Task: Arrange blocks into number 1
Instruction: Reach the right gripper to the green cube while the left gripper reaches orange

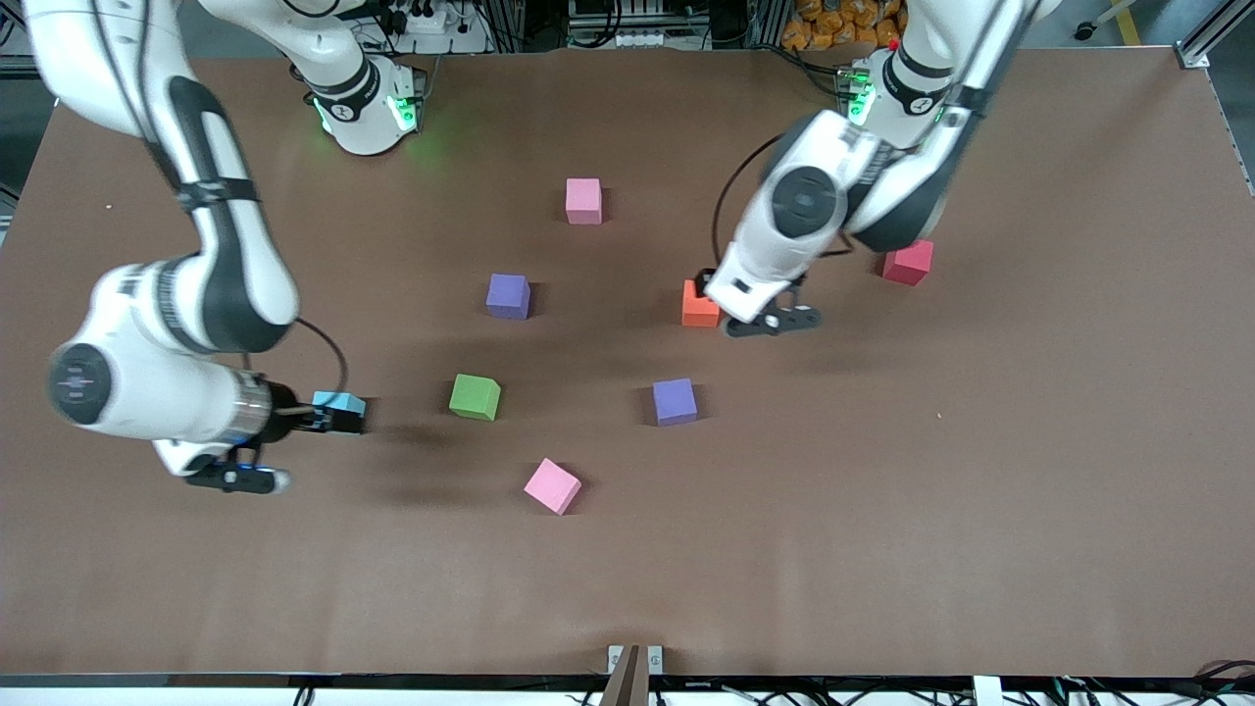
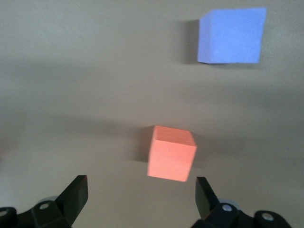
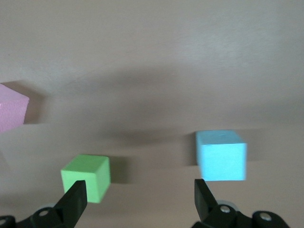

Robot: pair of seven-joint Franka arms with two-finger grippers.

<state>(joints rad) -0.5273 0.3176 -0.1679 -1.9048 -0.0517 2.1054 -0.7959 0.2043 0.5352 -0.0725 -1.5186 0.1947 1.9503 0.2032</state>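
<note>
Currently I read the left gripper [image 2: 141, 192] spread wide over the orange block [image 1: 699, 305]; the right gripper [image 3: 140, 194], also spread, hangs over bare table [image 1: 980, 510] beside the light-blue block [image 1: 338, 403].

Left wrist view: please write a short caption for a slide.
The open left gripper hovers above the orange block on the brown table, with one purple block lying apart.
</note>
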